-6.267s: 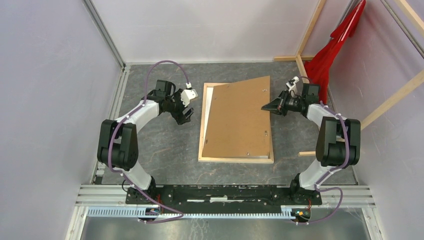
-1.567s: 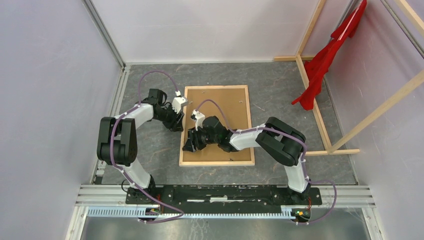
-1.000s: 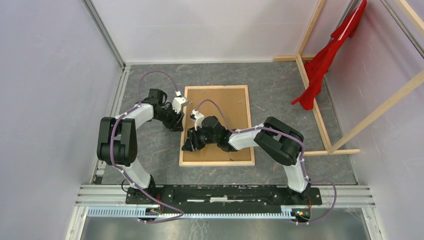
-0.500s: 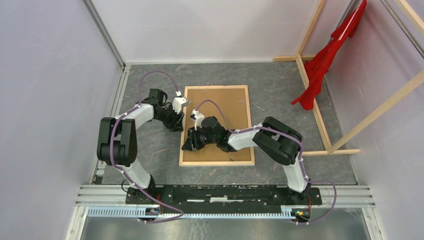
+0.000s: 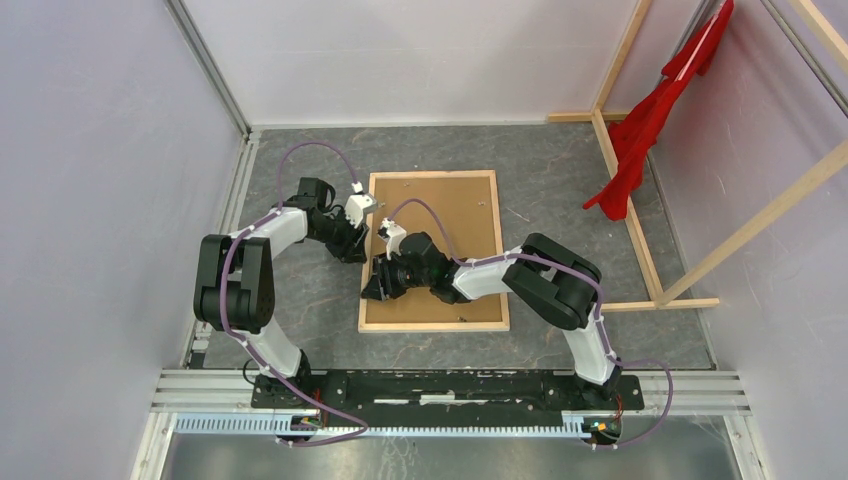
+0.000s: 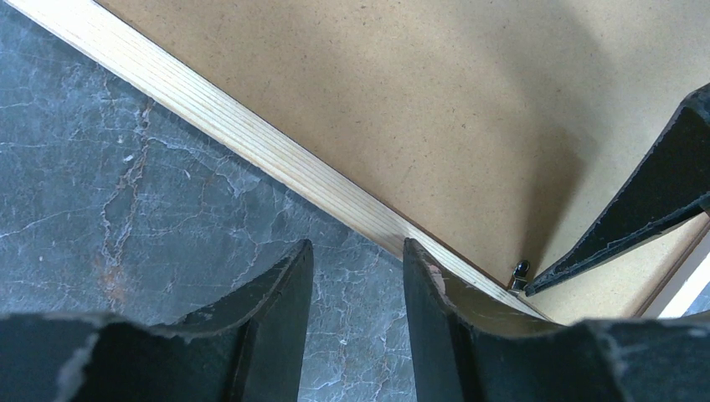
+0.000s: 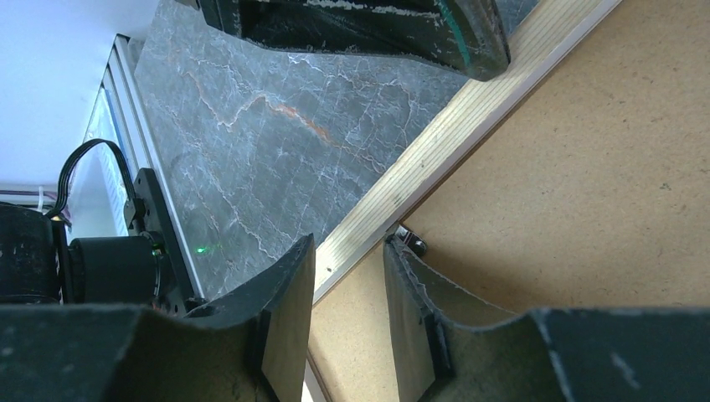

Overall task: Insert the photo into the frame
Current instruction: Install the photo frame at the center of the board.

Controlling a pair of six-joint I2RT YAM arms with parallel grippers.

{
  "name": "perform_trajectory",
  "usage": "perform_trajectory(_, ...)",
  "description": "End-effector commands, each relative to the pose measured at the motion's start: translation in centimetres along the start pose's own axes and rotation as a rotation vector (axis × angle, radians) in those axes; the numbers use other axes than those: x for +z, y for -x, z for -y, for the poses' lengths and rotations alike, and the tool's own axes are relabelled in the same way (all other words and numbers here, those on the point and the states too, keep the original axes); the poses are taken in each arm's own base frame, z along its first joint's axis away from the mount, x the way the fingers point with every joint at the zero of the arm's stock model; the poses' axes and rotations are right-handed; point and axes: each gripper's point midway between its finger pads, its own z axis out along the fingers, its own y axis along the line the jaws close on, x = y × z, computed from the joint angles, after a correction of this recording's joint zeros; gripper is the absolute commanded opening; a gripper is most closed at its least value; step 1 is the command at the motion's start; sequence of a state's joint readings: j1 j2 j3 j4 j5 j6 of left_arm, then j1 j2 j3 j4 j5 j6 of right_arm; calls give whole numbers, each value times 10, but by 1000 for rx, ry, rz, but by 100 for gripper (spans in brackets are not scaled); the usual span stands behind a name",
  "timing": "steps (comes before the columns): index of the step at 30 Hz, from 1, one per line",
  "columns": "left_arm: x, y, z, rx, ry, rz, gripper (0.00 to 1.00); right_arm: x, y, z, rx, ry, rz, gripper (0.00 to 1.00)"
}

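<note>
Straddling left rail of bare-wood rectangular frame (image 5: pixel 435 325) with right end effector (image 5: pixel 369 292), hovering left end effector (image 5: pixel 352 252) outside, both narrowly parted.

The frame (image 5: pixel 432 326) shows pale wood with fine straight grain on its back. The backing board (image 5: pixel 450 215) is tan-brown and finely speckled. The tabletop (image 5: pixel 560 200) is dark grey marbling with whitish veins and one rusty streak. The cloth (image 5: pixel 640 130) is bright red.
</note>
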State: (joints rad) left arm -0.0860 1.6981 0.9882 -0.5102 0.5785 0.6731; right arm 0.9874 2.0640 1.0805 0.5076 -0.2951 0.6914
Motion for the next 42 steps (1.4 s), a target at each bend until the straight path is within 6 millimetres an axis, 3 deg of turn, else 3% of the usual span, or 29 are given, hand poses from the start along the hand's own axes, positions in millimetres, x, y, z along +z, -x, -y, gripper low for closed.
perform_trajectory(1, -1, -21, -13, 63, 64, -85, 50, 6, -3, 15, -18, -54, -4, 42)
perform_trajectory(6, -2, -20, -13, 62, 65, -84, 49, 5, 0, 15, -28, -53, 8, 42)
perform_trajectory(11, -5, -19, -14, 66, 75, -86, 49, -2, 13, -6, -47, 17, 31, 44)
perform_trajectory(14, -9, -13, -17, 56, 75, -76, 50, -18, 30, -21, -73, 45, 70, 46)
perform_trajectory(19, -21, 3, -28, 10, 72, -27, 51, -48, 53, -23, -67, 55, 143, 49)
perform_trajectory(22, -21, 6, -28, 7, 68, -19, 51, -51, 46, -21, -67, 48, 131, 49)
perform_trajectory(28, -19, 2, -24, -4, 52, -21, 50, -39, 16, -16, -26, 53, 75, 49)
perform_trajectory(30, -19, 1, -24, -8, 52, -23, 50, -38, 16, -13, -12, 50, 78, 49)
perform_trajectory(32, -19, 3, -25, -16, 57, -18, 51, -40, 27, -9, -6, 44, 103, 52)
perform_trajectory(36, -16, 17, -36, -67, 76, 8, 62, -53, 71, 10, -16, -2, 189, 64)
perform_trajectory(42, -2, 43, -55, -162, 46, 59, 67, -57, 131, 57, -10, -67, 259, 68)
